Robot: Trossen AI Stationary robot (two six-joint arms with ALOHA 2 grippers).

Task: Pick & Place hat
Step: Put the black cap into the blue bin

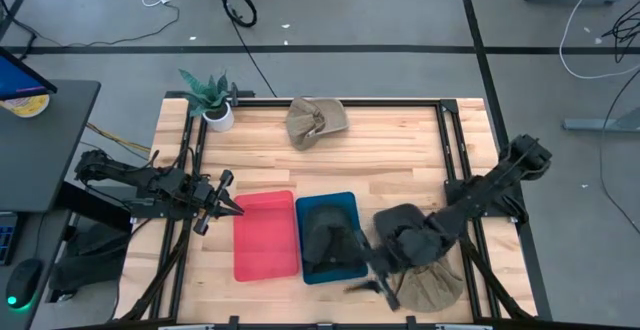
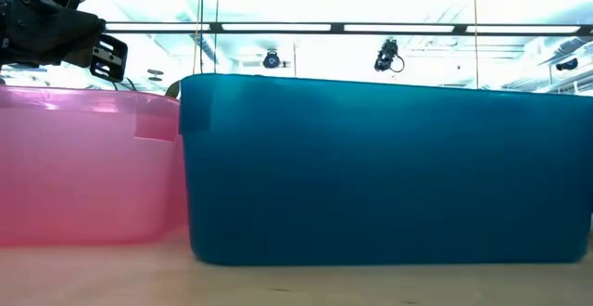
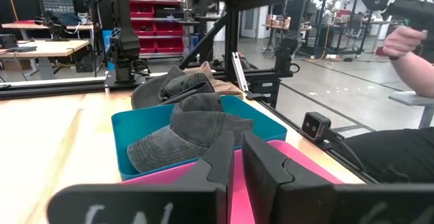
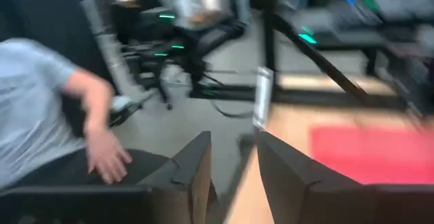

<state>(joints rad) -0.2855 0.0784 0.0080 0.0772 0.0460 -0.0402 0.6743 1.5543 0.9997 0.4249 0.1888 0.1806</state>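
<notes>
A dark grey hat (image 1: 328,238) (image 3: 186,132) lies inside the blue bin (image 1: 347,203) (image 3: 125,125) (image 2: 389,167). A second dark hat (image 1: 400,220) (image 3: 178,85) lies on the table by that bin's right side, under my right arm. One khaki hat (image 1: 316,121) rests at the far edge, and another (image 1: 432,288) at the near right. My right gripper (image 1: 362,282) (image 4: 234,173) is open and empty, near the blue bin's near right corner. My left gripper (image 1: 230,198) (image 3: 237,166) (image 2: 104,56) waits at the pink bin's left side with its fingers nearly together.
The pink bin (image 1: 266,235) (image 2: 83,167) (image 4: 369,149) stands against the blue bin's left side. A potted plant (image 1: 212,100) is at the far left corner. A person sits beyond the near edge, with a hand (image 4: 103,155) (image 3: 400,42) showing.
</notes>
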